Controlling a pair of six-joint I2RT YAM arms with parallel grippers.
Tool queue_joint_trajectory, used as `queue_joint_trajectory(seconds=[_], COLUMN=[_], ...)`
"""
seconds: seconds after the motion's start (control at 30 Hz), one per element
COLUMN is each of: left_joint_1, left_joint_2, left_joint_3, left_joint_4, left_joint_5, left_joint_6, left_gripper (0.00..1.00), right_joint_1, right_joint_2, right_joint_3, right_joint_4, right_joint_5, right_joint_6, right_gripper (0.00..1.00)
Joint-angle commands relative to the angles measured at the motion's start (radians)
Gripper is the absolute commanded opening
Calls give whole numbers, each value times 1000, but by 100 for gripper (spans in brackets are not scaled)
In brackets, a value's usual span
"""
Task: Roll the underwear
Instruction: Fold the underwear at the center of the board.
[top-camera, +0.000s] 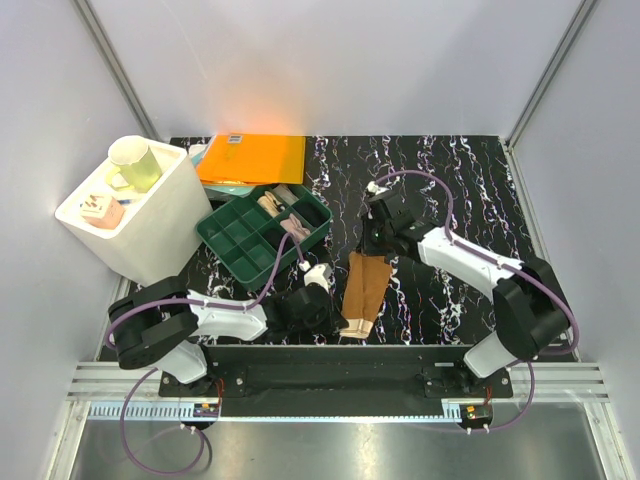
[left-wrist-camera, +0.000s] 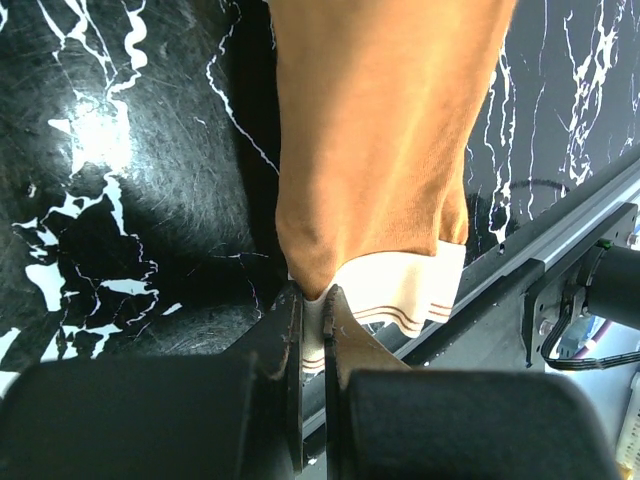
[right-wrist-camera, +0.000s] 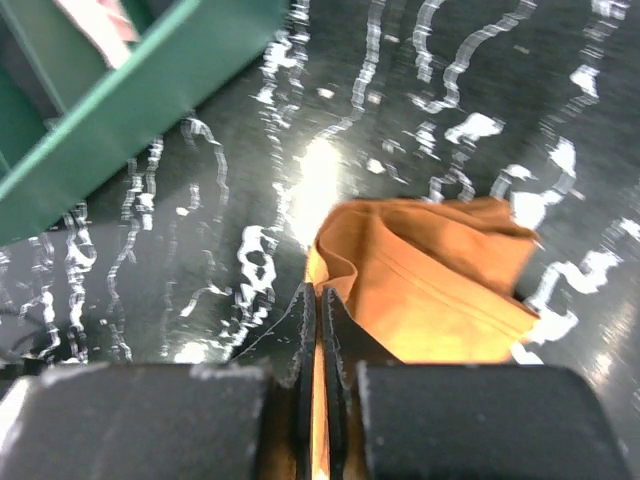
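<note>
Pincers of both arms are closed on opposite ends of the brown underwear (top-camera: 365, 288), which lies folded into a long narrow strip on the black, white-veined tabletop (top-camera: 450, 180), between the two arms. The left pincer (top-camera: 338, 316) grips the near end: in its wrist view the two fingers (left-wrist-camera: 293, 340) stand pressed together on a corner of the pale waistband (left-wrist-camera: 400, 292), with the brown fabric running away from them across the tabletop. The right pincer (top-camera: 376, 246) holds the far end: its jaws meet on a raised fold at the fabric's edge, and orange-brown cloth shows in the thin slit between them. A green compartment tray (top-camera: 262, 235) sits left of the strip, apart from it; a white bin (top-camera: 150, 225) and an orange folder (top-camera: 250, 158) lie beyond.
</note>
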Motion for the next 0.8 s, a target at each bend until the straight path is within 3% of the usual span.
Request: queue_joint_trajectory(seconds=[0.0, 0.37, 0.77], left_joint_1=[2, 2, 0], left_joint_2=[8, 0, 23], left_joint_3=[-31, -48, -29], left_joint_4=[-152, -119, -87], left_joint_5=[-45, -17, 46], left_joint_6=[-2, 9, 81], left_gripper=[0, 0, 0], right_joint_1=[-6, -58, -112], right_joint_2=[-49, -91, 18], right_joint_3=[-36, -108, -59], right_joint_4=[-80, -111, -93], right_joint_5=[139, 222, 271], right_joint_6=[28, 40, -41], right_gripper=[2, 1, 1])
